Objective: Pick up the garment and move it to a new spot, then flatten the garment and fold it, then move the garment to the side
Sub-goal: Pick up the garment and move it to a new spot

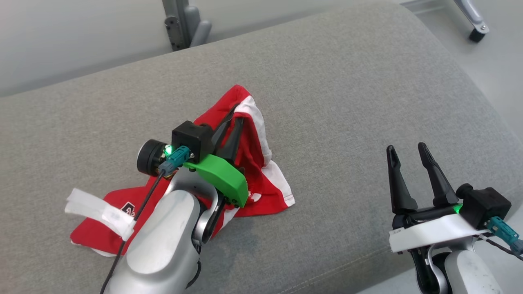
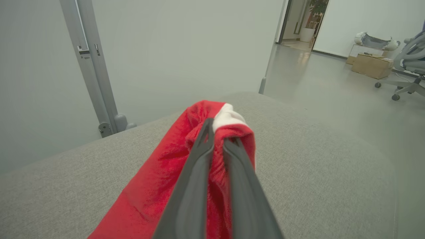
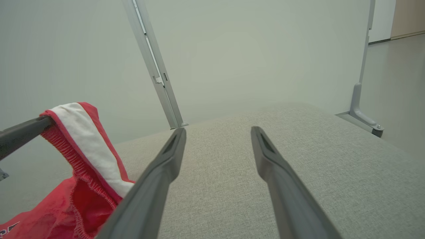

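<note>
Pinching one red garment (image 1: 267,185) are the left jaws; the right jaws stand spread.

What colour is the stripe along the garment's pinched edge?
White stripe on the red fabric garment; clearest in right wrist view.

**Camera setup: head high, wrists low**

Head view looks steeply down on the grey cushion (image 1: 347,81) from above its near edge, with both arms in frame. Left wrist view sits low and close, along the left pincer (image 2: 217,132), facing the cushion's far edge, the wall (image 2: 186,43) and a grey post (image 2: 96,73). The garment (image 2: 159,179) is right at the lens. Right wrist view, low by the right side, looks along the right pincer (image 3: 218,130) to the same far edge and post. All three views share the garment.
</note>
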